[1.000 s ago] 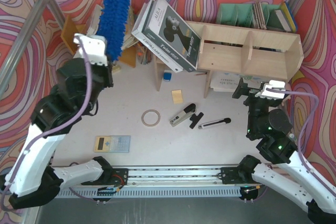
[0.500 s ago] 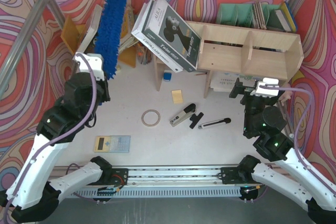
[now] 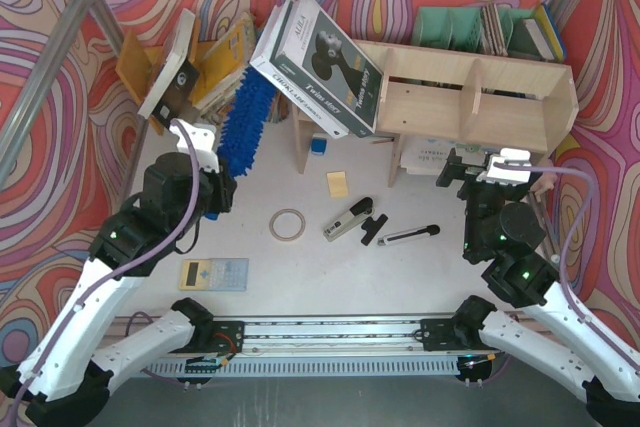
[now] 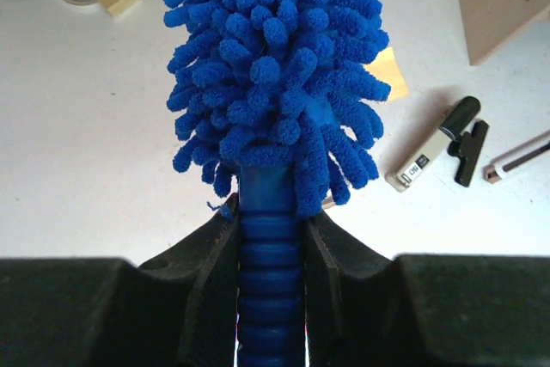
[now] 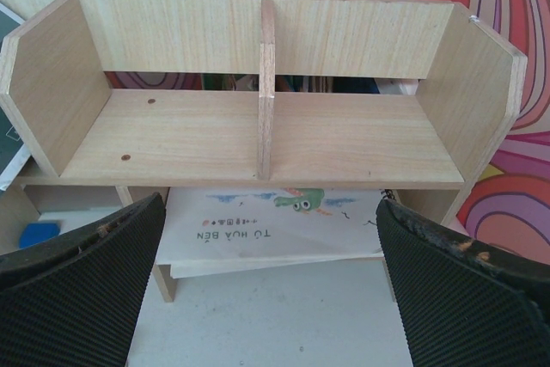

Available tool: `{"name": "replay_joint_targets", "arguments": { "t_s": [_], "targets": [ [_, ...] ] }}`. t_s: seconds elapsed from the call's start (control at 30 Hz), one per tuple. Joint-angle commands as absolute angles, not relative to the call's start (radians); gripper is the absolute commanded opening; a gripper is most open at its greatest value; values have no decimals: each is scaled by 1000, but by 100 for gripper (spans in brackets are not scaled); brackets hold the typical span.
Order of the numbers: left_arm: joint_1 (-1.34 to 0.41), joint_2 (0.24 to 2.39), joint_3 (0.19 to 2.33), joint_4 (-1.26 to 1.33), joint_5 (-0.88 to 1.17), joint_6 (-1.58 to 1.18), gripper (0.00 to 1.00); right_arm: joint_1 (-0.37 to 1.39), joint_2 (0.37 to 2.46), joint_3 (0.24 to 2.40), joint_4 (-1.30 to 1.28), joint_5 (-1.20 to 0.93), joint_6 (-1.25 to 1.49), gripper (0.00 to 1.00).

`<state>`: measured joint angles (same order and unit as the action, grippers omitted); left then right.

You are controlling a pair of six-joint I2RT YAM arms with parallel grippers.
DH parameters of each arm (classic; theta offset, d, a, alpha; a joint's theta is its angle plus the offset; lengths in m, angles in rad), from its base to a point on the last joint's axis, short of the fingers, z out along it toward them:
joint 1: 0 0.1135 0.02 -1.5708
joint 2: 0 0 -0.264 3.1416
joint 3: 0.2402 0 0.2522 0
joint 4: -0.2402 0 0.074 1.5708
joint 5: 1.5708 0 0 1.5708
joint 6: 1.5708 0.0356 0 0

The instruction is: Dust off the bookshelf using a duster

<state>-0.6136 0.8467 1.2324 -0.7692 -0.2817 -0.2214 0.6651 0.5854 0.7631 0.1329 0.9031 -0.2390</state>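
The pale plywood bookshelf [image 3: 470, 97] stands at the back right, with open compartments; it fills the right wrist view [image 5: 266, 131]. The blue fluffy duster [image 3: 245, 117] slants low over the table left of the shelf, its head near the tilted box. My left gripper [image 3: 205, 187] is shut on the duster's ribbed blue handle [image 4: 271, 272], with the fluffy head [image 4: 279, 66] ahead of the fingers. My right gripper [image 3: 478, 169] is open and empty, just in front of the shelf's lower right compartment, its pads [image 5: 82, 281] wide apart.
A large boxed item [image 3: 320, 62] leans on the shelf's left end. An orange-brown rack of tilted books [image 3: 195, 57] stands at the back left. On the table lie a tape ring [image 3: 288, 225], stapler [image 3: 347, 219], pen-like tool [image 3: 408, 235], sticky pad [image 3: 338, 184] and calculator [image 3: 213, 274]. A flat book [image 5: 275, 221] lies under the shelf.
My left arm has swung the duster down from over the tilted books at the back left to a low slant over the table. The right arm shifted slightly, then held still.
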Motion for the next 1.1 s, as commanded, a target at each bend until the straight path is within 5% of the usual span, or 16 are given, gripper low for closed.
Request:
{"name": "replay_joint_targets", "arguments": {
  "t_s": [0.0,0.5,0.9,1.07],
  "targets": [
    [-609,819,1192,-656,-182,-243,0,660,596,764,142,904,-242,99],
    [-609,828,1008,-654,-131,-358,0,660,592,768,138,900,-239,99],
    [-609,824,700,-410,-112,-589,0,660,572,769,133,896,-232,99],
    [-609,842,753,-426,-133,-551,0,659,561,765,131,892,-230,99]
  ]
}}
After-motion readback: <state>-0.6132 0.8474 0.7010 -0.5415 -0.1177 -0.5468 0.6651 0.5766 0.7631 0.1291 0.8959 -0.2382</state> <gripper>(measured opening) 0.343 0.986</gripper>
